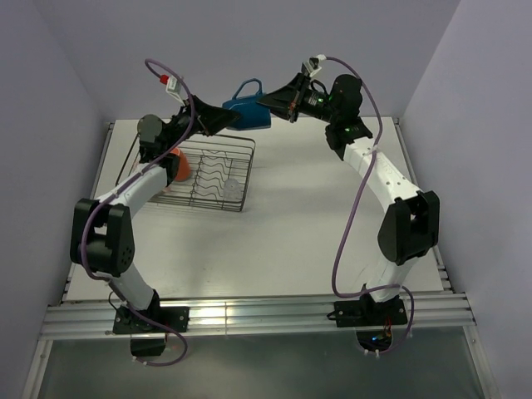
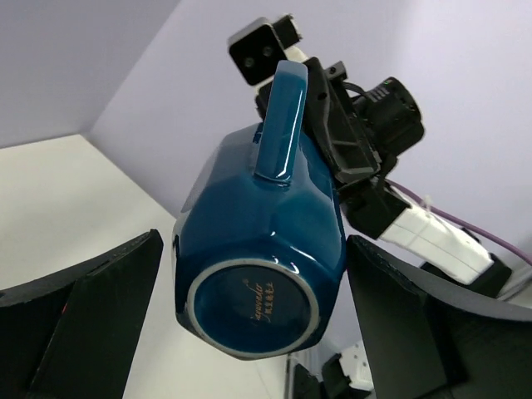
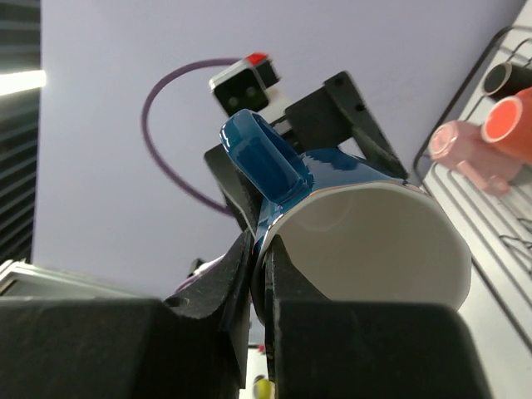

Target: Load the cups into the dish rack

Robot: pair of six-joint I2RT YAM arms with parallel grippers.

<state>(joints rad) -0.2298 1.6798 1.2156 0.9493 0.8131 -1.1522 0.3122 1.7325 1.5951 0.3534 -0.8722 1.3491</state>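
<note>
Closest in the right wrist view, the right pincer (image 3: pixel 259 283) is nearly shut, its dark fingers clamped on the wall of the blue mug (image 3: pixel 357 224) beside the handle (one finger inside the pale mouth, one outside). The mug is glossy glazed ceramic with faceted sides. It hangs in the air on its side, handle up, over the far edge of the white tabletop (image 1: pixel 316 233) and just past the far right corner of the dish rack (image 1: pixel 218 170).

Beyond the mug's round, pale-rimmed base, the left pincer (image 2: pixel 253 249) stands wide, its matte black fingers flanking the mug with a gap on one side.

Farther off, the dark wire rack holds an orange cup (image 1: pixel 179 165), a pink cup (image 3: pixel 465 154), a dark brown one (image 3: pixel 505 79) and a faint clear tumbler (image 1: pixel 235 189).
</note>
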